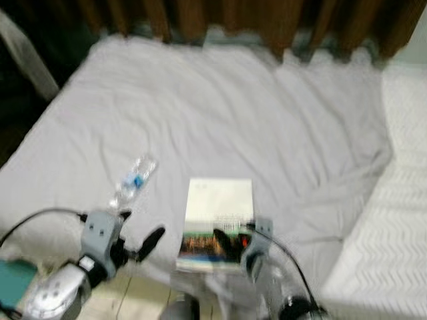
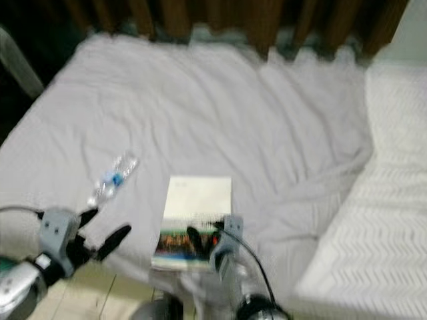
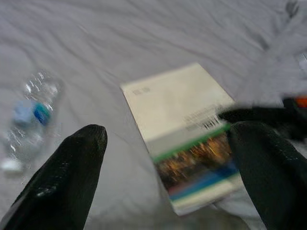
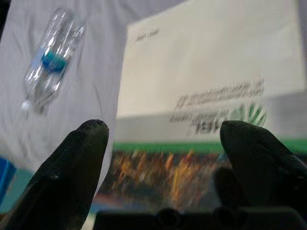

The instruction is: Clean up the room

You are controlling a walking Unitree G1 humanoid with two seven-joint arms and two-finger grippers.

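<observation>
A robot stands at the foot of a grey bed (image 1: 267, 120). The bottle (image 1: 135, 179) lies just left of the book (image 1: 217, 223), both near the bed's edge. The left gripper (image 1: 137, 248), fingers apart, hovers below the bottle. The right gripper (image 1: 230, 245), fingers spread, sits over the book's near end, closer to it; the book's long axis runs away up the bed.

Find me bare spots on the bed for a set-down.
Free: the wide stretch of bed sheet between the booklet and the brown curtain, plus the patch right of the booklet. Crowded: the near edge, holding the plastic bottle, booklet, left gripper and right gripper.
</observation>
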